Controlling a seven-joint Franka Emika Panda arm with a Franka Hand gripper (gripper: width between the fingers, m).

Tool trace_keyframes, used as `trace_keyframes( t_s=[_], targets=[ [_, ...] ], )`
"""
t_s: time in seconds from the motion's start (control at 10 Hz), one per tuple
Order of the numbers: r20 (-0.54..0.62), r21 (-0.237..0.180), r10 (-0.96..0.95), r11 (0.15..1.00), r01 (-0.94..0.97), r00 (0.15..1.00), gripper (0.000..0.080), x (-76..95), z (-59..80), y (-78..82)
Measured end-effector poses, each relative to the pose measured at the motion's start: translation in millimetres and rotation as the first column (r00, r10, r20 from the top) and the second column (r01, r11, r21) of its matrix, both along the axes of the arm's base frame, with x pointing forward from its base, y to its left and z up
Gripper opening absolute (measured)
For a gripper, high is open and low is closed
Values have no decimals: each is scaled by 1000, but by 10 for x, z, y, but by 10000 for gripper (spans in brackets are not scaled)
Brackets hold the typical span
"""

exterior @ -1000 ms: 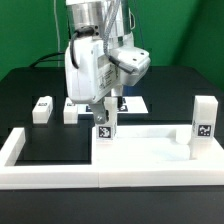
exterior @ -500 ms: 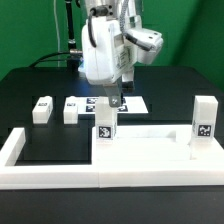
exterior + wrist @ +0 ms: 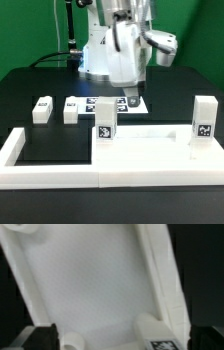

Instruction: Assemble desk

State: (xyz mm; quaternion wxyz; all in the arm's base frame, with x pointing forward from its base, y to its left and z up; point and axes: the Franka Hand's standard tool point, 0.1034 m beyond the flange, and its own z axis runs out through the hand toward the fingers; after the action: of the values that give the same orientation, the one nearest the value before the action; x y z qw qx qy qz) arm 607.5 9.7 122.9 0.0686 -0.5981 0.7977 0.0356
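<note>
Exterior view: gripper is seen hanging well above the tabletop, in front of the marker board. Jaws are spread wide and nothing is held between them; no part is touched.

Tabletop is laid flat inside the wall, pushed into the corner toward the exterior view's right. Two legs are stood upright on it, one at its end toward the exterior view's left, one at its end toward the right. A tag is shown on the front face of each. Whether they are fully seated cannot be told.

Two more legs are left loose on the black table, toward the exterior view's left: one farther out, one just beside the marker board. Both are kept apart from the tabletop and outside the wall.

Wrist view: tabletop fills most of the picture, its raised rim seen along both long sides. One upright leg is seen from above, a tag partly visible on it, with a round hole close by in the tabletop. A dark finger is caught at the picture's edge, well clear of the leg
</note>
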Motion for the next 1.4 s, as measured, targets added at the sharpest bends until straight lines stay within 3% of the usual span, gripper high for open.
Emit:
trace_keyframes(
  t_s=[0.1, 0.6, 0.9, 1.0, 1.4],
  targets=[
    [-13, 2, 7, 1000, -7, 1000, 649, -74, -36, 53],
    [-15, -1, 11, 1000, -11, 1000, 649, -93, -67, 53],
    [-70, -37, 84, 996, -87, 994, 649, -632, -520, 140],
    [-42, -81, 90, 992, -93, 995, 649, -694, -669, 132],
    [-52, -126, 121, 984, -127, 991, 649, -764, -966, 221]
  ],
)
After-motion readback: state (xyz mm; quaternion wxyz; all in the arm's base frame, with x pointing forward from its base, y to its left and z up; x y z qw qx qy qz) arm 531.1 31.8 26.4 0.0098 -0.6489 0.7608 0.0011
